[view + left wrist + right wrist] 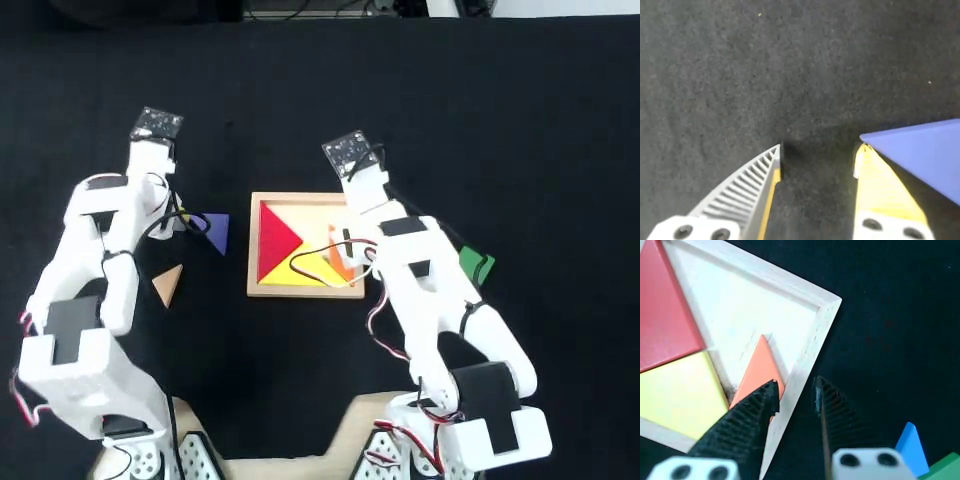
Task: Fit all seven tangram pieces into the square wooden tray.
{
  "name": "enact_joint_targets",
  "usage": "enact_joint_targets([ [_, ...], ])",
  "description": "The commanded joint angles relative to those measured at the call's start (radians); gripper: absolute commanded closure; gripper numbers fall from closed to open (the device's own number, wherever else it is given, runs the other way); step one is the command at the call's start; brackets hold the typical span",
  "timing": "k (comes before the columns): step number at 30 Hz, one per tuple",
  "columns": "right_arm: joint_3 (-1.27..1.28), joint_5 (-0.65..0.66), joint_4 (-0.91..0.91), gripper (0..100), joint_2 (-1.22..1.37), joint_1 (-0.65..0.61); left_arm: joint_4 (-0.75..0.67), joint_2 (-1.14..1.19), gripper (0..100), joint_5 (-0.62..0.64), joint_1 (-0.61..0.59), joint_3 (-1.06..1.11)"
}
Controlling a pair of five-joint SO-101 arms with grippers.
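Wooden and square, the tray (pixel 300 198) sits mid-frame on the desk (pixel 450 100) in the high view. We see the right fingers (pixel 752 412) a little apart astride its right rim, one tip over the orange parallelogram (pixel 759 365) inside, beside the red triangle (pixel 277 235) and yellow triangle (pixel 312 268). A green piece (pixel 476 265) lies right of the tray, a tan triangle (pixel 167 283) to its left. The left fingers (pixel 882 187), wide apart and holding nothing, meet the blue triangle (pixel 215 231) with one tip.
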Motion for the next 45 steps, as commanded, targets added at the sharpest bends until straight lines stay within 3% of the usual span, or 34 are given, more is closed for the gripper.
enact_joint_targets([
  [1,-0.085,0.008,-0.006,88.1,-0.010,-0.023,0.112,-0.253,77,0.032,-0.025,-0.018],
  [8,-0.363,-0.002,0.315,87.8,-0.028,-0.235,0.292,-0.683,77,0.133,-0.137,0.225],
  [15,-0.704,-0.103,0.528,87.4,0.137,-0.439,0.301,-1.134,76,0.144,-0.394,0.605],
  [19,-0.911,-0.161,0.623,77.0,0.335,-0.499,0.296,-1.427,76,0.183,-0.516,0.878],
  [25,-1.253,-0.193,0.713,75.0,0.664,-0.534,0.307,-1.814,76,0.175,-0.541,1.194],
  [29,-1.483,-0.193,0.775,74.8,0.858,-0.563,0.468,-2.019,76,0.176,-0.541,1.207],
  [45,-2.267,-0.100,0.990,74.8,1.405,-0.537,0.437,-1.975,76,0.176,-0.538,1.213],
])
